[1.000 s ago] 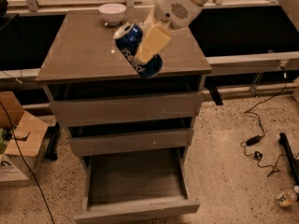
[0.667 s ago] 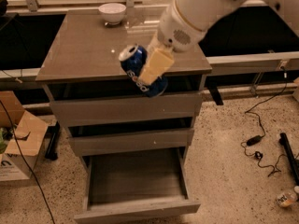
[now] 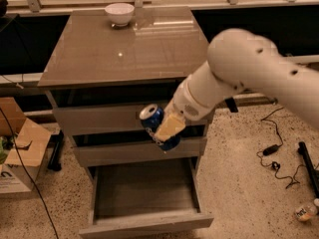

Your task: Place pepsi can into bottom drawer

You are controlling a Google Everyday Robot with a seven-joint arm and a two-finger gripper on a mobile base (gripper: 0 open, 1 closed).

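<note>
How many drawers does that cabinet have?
3. The top drawer is under the tabletop, the middle drawer below it, the bottom drawer lowest and pulled open. None seems hidden. The gripper holds the pepsi can in front of them.

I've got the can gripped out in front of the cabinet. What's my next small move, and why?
Probably lower it straight down. The tool, shut on the tilted pepsi can, hangs in front of the top drawer, seemingly above the pulled-out bottom drawer, so a descent should bring the can inside.
</note>
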